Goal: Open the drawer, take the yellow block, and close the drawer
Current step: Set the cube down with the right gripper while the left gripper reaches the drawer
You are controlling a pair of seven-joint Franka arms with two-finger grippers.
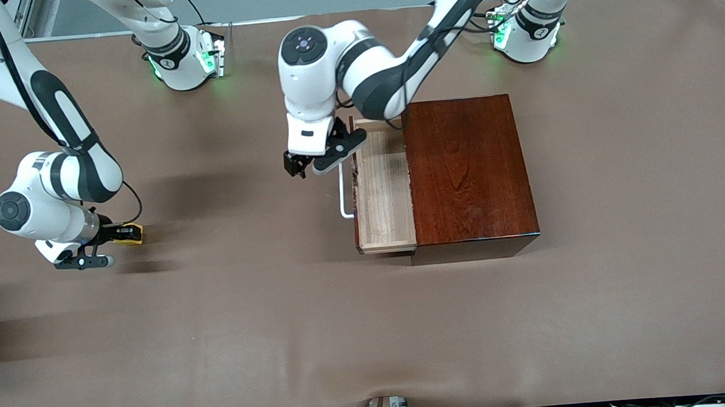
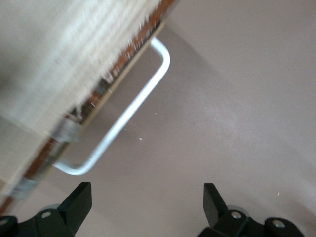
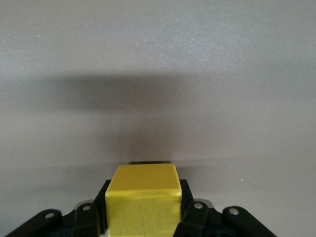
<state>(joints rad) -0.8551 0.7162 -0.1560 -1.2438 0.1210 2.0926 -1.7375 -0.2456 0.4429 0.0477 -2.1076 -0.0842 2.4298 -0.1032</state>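
The drawer (image 1: 384, 189) of pale wood stands pulled out of the dark reddish-brown box (image 1: 469, 170), and its tray looks empty. Its white U-shaped handle (image 1: 344, 192) also shows in the left wrist view (image 2: 129, 111). My left gripper (image 1: 301, 167) is open and empty, over the table just beside the handle's end; its fingertips (image 2: 81, 195) do not touch the bar. My right gripper (image 1: 127, 234) is shut on the yellow block (image 1: 130, 233) low over the table near the right arm's end. The yellow block fills the right wrist view (image 3: 143, 200) between the fingers.
The brown cloth (image 1: 281, 324) covers the whole table. The two arm bases (image 1: 183, 56) stand along the edge farthest from the front camera.
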